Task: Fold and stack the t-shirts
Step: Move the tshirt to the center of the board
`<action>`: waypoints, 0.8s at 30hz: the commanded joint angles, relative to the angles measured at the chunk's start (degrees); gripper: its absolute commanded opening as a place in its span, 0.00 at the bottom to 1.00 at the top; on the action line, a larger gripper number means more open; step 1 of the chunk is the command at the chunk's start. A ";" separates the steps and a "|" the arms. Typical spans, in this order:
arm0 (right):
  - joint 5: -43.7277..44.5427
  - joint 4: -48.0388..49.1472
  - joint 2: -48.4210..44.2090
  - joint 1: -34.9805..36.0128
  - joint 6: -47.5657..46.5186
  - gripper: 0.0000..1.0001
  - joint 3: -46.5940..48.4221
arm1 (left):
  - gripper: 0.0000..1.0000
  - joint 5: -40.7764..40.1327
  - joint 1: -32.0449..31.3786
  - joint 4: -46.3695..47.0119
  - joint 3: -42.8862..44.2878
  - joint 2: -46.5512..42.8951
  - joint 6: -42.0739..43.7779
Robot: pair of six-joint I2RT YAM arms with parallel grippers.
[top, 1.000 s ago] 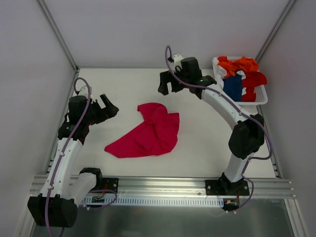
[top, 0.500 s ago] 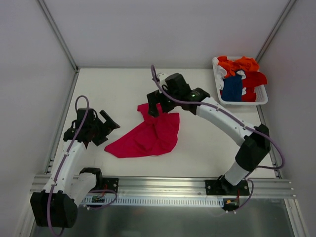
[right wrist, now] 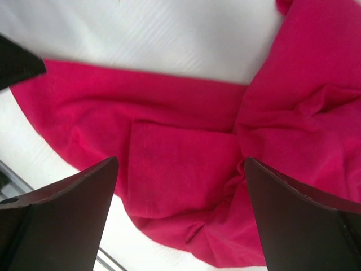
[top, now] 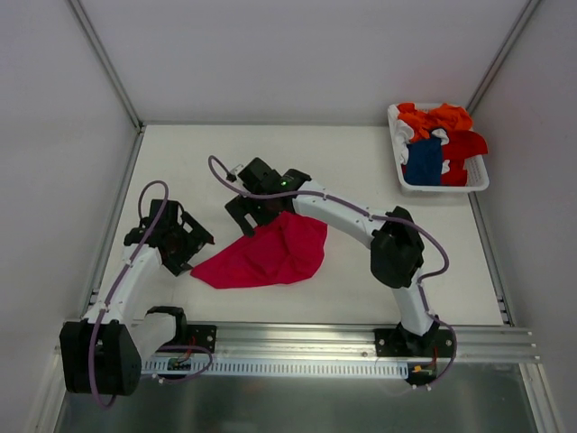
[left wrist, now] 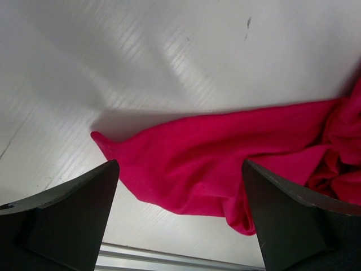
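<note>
right gripper (top: 246,214) gapes over crimson-pink t-shirt (top: 275,254); left gripper (top: 187,244) beside it.

Plain pale walls (top: 270,54) are enclosing a white surface (top: 189,149) on three sides, thin metal struts (top: 105,63) are running up from its far corners, and an aluminium rail (top: 297,336) is lining its near edge.

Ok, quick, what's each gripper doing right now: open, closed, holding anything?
Left gripper: open, holding nothing, at a corner of the crumpled crimson-pink cloth t-shirt.
Right gripper: open, holding nothing, above the same shirt.
</note>
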 commanded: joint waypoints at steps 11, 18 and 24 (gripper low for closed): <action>-10.58 1.51 0.88 1.36 -5.89 0.93 -7.96 | 0.86 -3.44 0.44 -0.49 -1.37 6.95 -4.94; -12.52 1.52 3.69 1.97 -6.60 0.96 -7.17 | 0.68 -0.73 0.53 1.88 -2.95 8.45 -5.30; -9.27 3.09 5.89 3.20 -5.46 0.96 -8.31 | 0.65 -0.81 0.44 4.34 -4.62 9.32 -4.86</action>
